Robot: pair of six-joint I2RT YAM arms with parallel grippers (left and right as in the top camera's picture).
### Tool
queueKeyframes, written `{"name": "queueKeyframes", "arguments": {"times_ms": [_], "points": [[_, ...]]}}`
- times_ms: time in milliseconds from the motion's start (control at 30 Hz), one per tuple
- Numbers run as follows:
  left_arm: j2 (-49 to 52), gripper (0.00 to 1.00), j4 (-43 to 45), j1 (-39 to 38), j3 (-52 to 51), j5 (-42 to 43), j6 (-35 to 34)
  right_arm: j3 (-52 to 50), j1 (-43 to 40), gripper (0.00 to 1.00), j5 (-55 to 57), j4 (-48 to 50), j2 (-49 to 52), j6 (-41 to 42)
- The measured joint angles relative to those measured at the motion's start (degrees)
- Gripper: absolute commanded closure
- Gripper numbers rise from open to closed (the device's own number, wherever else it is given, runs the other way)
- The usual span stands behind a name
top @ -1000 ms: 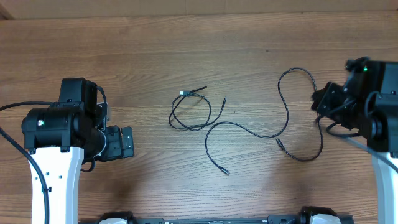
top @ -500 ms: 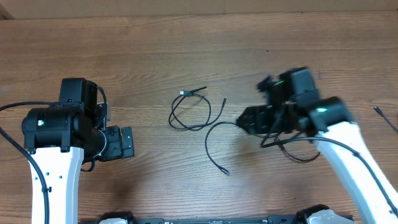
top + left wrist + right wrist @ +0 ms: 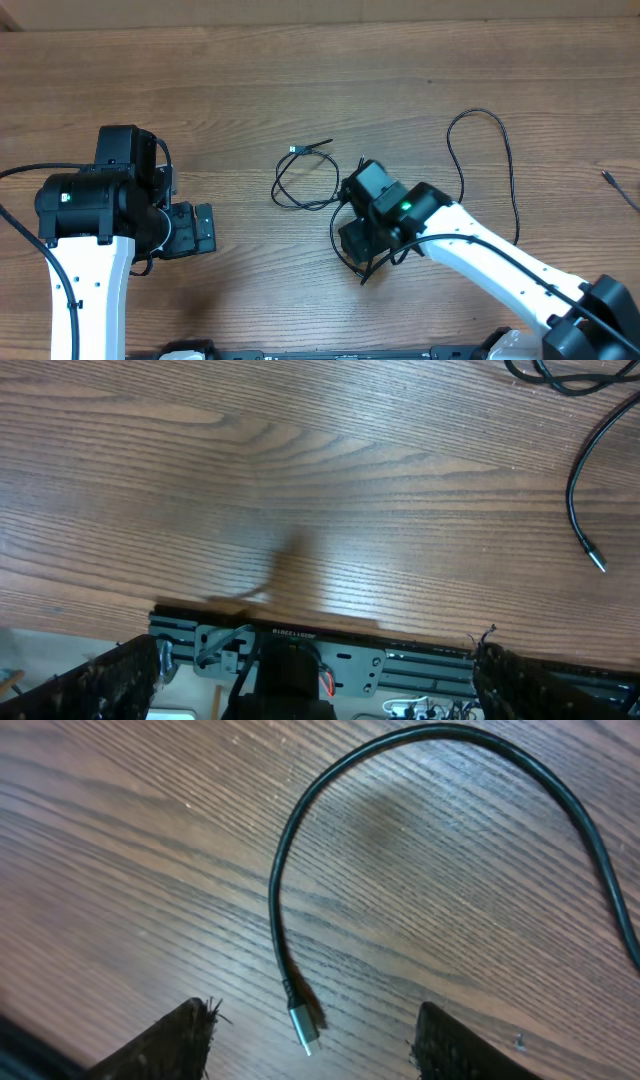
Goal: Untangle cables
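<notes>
Hovering low over the table (image 3: pixel 250 80), the right pincer (image 3: pixel 322 1038) is spread, with the long cable (image 3: pixel 273 900) plug lying between its fingers, not gripped. Left pincer (image 3: pixel 205 230): spread, empty, well left. The coiled cable (image 3: pixel 337 178) lies just left, apparently separate; its loops remain unstraightened

Nothing here can be read properly. The only lettering I can spot is a tiny strip of white print on the black rail (image 3: pixel 300 632) along the edge of the bench (image 3: pixel 200 480), seen from the left wrist, and it is too small and blurred to make out.
</notes>
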Motion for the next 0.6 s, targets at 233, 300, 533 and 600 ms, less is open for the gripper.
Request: {"name": "queueKeyframes", "arguments": {"times_ms": [233, 300, 533, 600], "points": [[0.0, 0.00, 0.0, 0.0, 0.0, 0.0, 0.0, -1.4, 6.2, 0.41, 3.1, 3.3, 3.0, -0.8], [0.0, 0.00, 0.0, 0.0, 0.0, 0.0, 0.0, -2.8, 8.3, 0.45, 3.5, 5.2, 3.4, -0.9], [0.0, 0.00, 0.0, 0.0, 0.0, 0.0, 0.0, -6.3, 12.8, 0.54, 8.2, 10.5, 3.6, -0.3], [0.0, 0.00, 0.0, 0.0, 0.0, 0.0, 0.0, -7.1, 12.8, 0.55, 9.7, 11.0, 3.6, 0.1]]}}
